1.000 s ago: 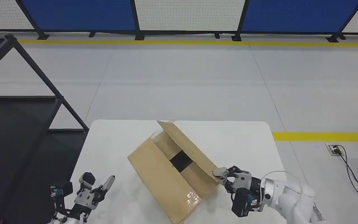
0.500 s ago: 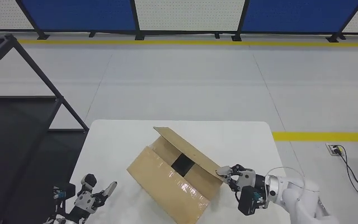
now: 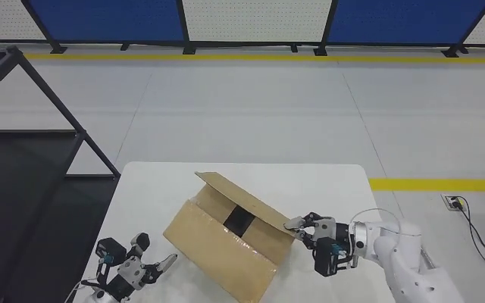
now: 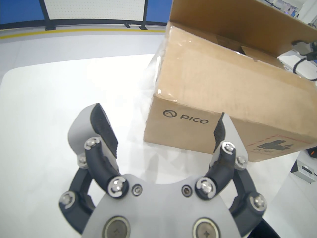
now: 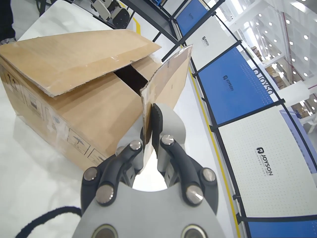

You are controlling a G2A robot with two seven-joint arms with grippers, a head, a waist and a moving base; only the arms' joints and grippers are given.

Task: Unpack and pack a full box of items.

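A brown cardboard box lies at an angle on the white table, its top partly open with a dark gap between the flaps. My right gripper is shut on the corner of the raised far flap, holding it upright at the box's right end. The other flap slopes over the opening. My left gripper stands open near the table's front left, just short of the box's near end, with nothing between its fingers.
A black metal rack stands off the table's left side. Bare table lies behind the box and to its left. Blue and white partition panels line the far floor, beyond a yellow floor line.
The right gripper has pulled the flap back and left, and the box has turned and slid left. The left gripper has moved right, closer to the box.
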